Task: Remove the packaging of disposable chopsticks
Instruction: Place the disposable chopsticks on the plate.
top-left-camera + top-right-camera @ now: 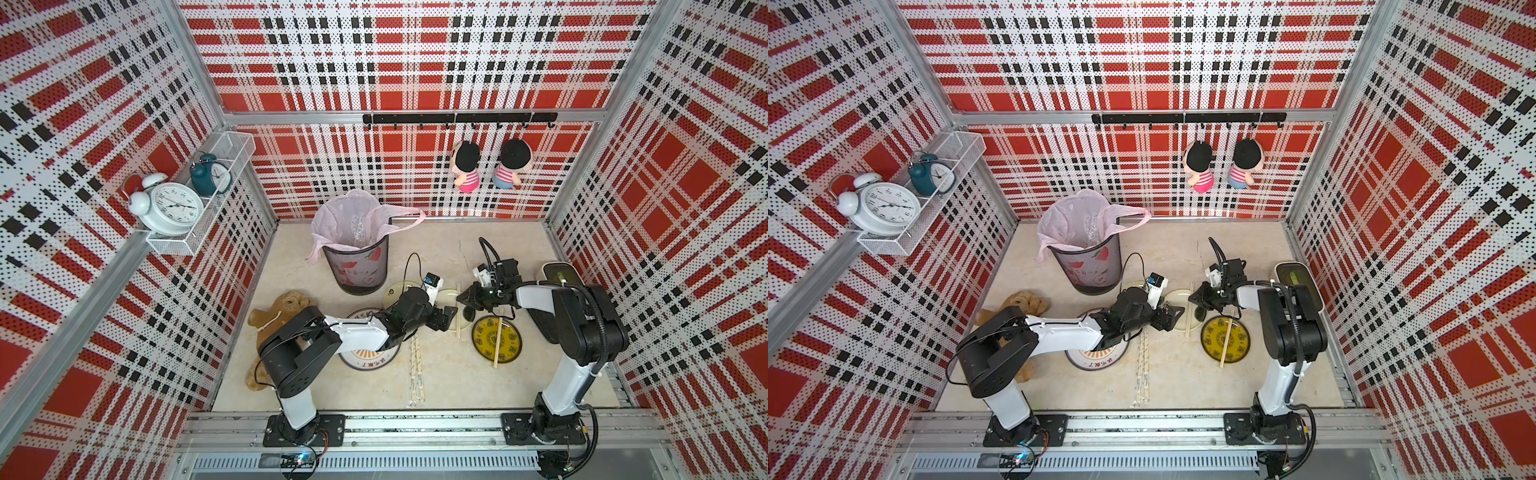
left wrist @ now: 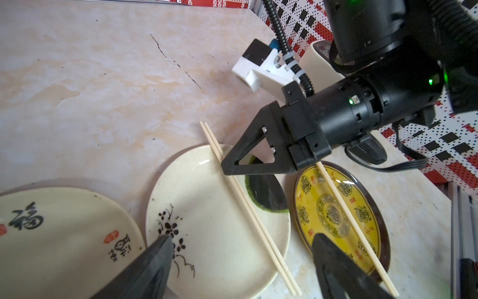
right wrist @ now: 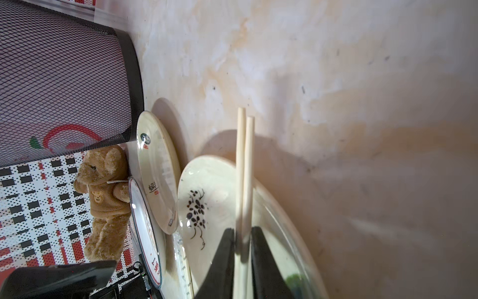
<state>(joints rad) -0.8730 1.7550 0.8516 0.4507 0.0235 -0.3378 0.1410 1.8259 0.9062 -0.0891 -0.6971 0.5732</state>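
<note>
A bare pair of disposable chopsticks [image 3: 244,168] lies across a cream flower plate [image 2: 207,233], also seen in both top views [image 1: 459,309] [image 1: 1189,309]. My right gripper [image 3: 242,230] has its jaws pressed against both sides of this pair, low over the plate [image 1: 459,299]. My left gripper [image 2: 243,236] hangs open and wide above the same plate, with nothing between its fingers [image 1: 446,318]. A second bare pair [image 2: 354,225] rests on the yellow plate [image 1: 511,349]. Wrapped pairs in clear packaging [image 1: 417,370] [image 1: 1144,365] lie on the table towards the front.
A mesh bin with a pink liner [image 1: 357,266] stands at the back left, with crinkled clear plastic inside. A teddy bear [image 1: 282,311], a calligraphy plate [image 2: 51,233] and an orange-printed plate [image 1: 365,357] crowd the plates. A cream device [image 1: 559,274] sits at the right.
</note>
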